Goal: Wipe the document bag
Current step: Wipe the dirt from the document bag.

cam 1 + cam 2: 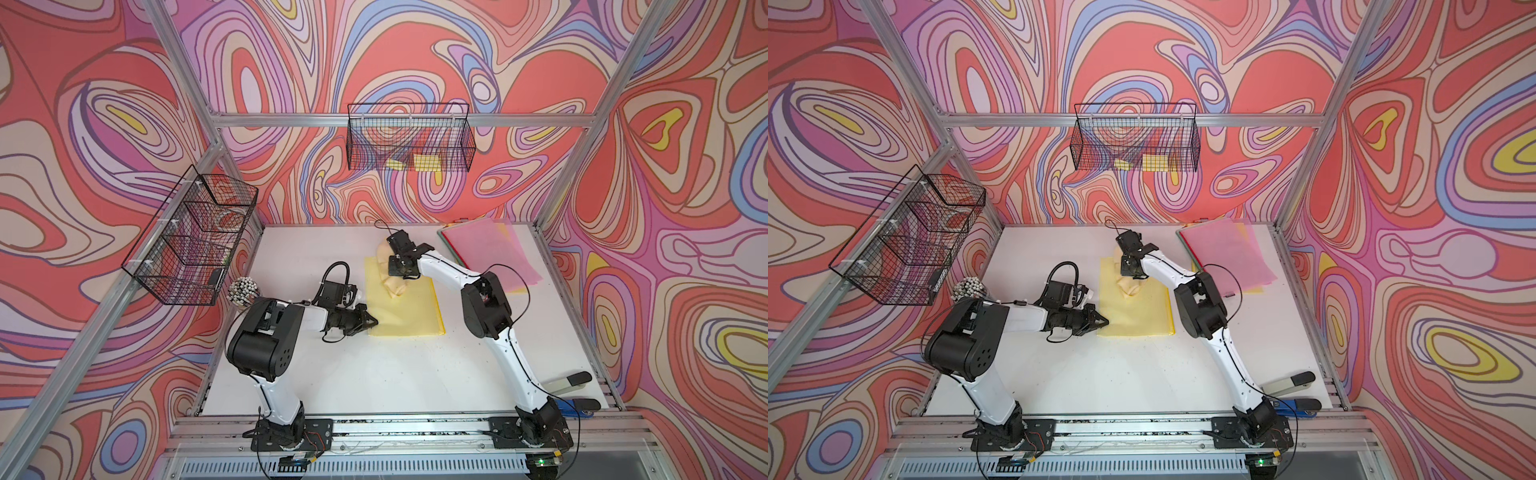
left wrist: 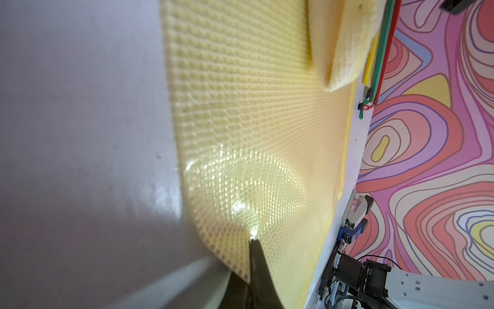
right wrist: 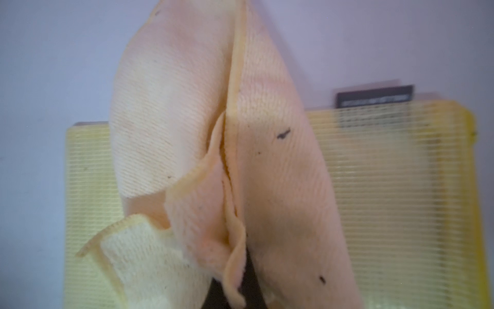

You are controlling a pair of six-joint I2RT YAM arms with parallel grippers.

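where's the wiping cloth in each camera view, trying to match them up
Top view: cloth at the table's far centre, on the far half of the yellow mesh document bag.
Top view: same spot on the bag.
Left wrist: only a folded end shows, resting on the bag.
Right wrist: fills the middle of the picture, bag behind it.
Shared landmark: the bag, visible in all four.

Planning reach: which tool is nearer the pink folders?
Right. The right tool, shut on the cloth, sits close beside the pink folders; the left tool pinches the bag at its near corner, farther off.
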